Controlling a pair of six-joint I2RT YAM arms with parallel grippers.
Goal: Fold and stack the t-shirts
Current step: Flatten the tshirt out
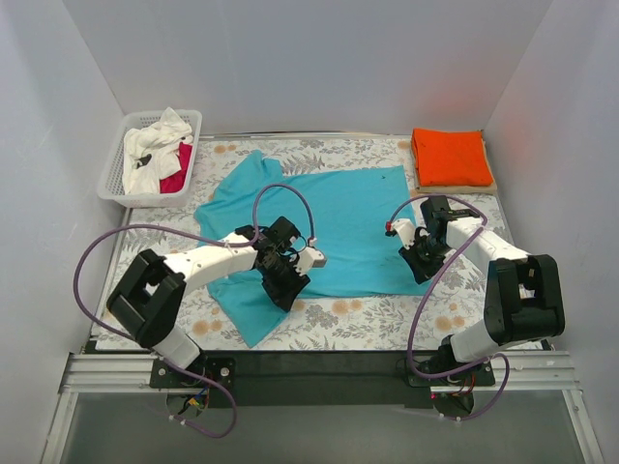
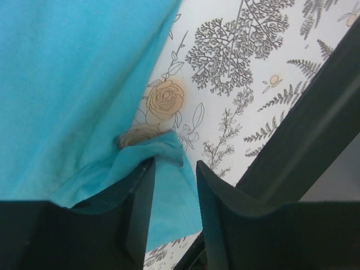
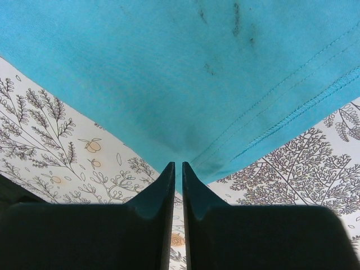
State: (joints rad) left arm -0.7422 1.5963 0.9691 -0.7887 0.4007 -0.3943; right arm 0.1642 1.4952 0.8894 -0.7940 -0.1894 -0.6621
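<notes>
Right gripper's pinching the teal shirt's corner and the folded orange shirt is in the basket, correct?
No. The top view shows the folded orange shirt at far right, outside the basket. The right gripper isn't pinching a corner of the teal shirt.

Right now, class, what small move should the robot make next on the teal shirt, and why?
Probably close the left claw on the bunched edge of the teal t-shirt, which sits between its parted fingers. The right claw is slightly open over the hem corner, so only the left would then hold for folding.
</notes>
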